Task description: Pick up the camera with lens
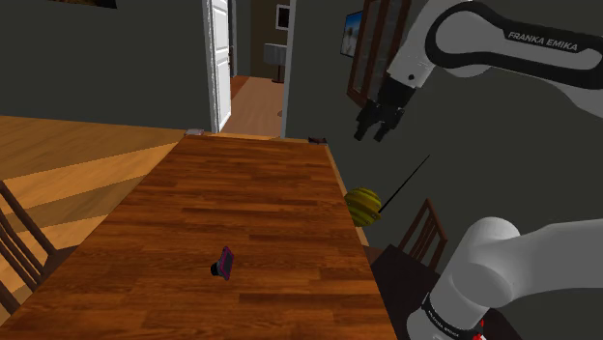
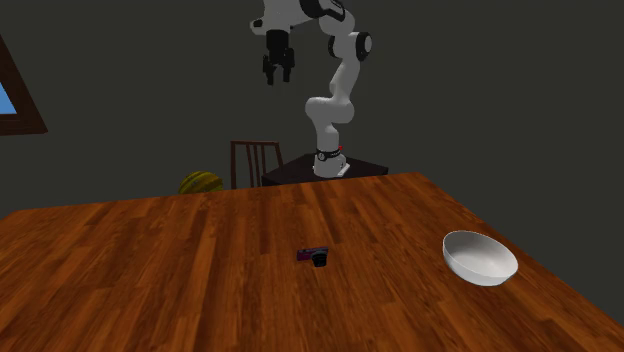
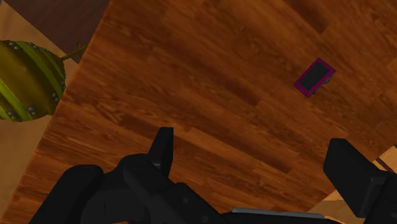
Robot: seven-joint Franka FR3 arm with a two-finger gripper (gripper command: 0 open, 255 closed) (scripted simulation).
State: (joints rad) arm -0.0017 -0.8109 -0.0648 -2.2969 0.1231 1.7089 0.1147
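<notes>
step: approach, we judge, grasp not yet begun | claw (image 1: 379, 124): fingers spread wide, holding nothing, high over the wooden surface (image 1: 251, 193) edge | camera with lens (image 3: 314, 77): small, purple-edged, lying on the surface well below the claw and off its centreline | next: we must centre over it, descend, square fingers across its body
</notes>
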